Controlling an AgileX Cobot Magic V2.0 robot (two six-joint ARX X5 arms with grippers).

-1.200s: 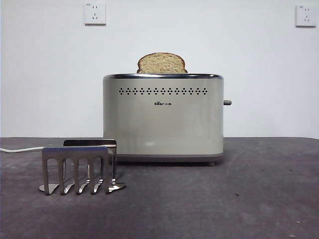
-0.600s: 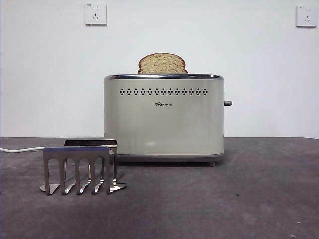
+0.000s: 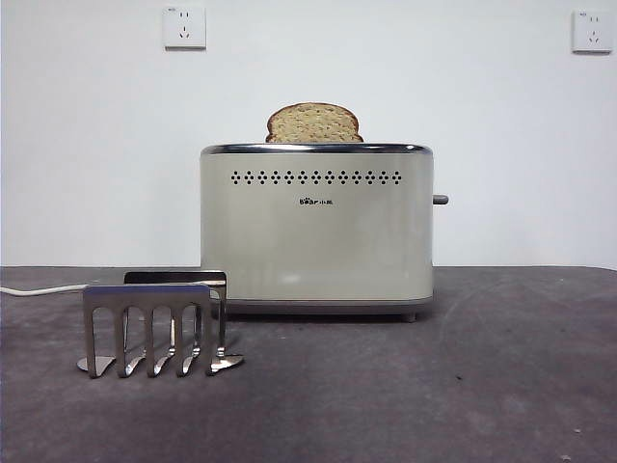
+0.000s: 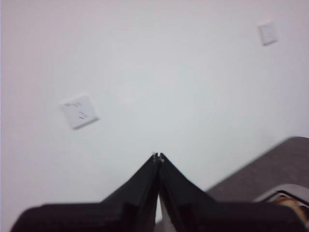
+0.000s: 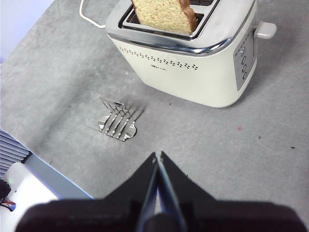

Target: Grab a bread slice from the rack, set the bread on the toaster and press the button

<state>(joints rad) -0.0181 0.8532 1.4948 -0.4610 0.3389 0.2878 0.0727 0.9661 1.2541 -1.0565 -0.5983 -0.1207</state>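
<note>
The slice of bread (image 3: pixel 313 123) stands upright in a slot of the toaster (image 3: pixel 316 231), its domed top poking above the chrome rim; the button (image 3: pixel 441 200) sticks out from the narrow side; the rack (image 3: pixel 154 323) sits bare on the grey table (image 3: pixel 434 386), just in front of the toaster's corner. The right gripper (image 5: pixel 158 155) hangs high over the table, jaws pressed together, holding nothing; the left gripper (image 4: pixel 158 156), likewise closed and holding nothing, faces the white wall (image 4: pixel 169 72).
</note>
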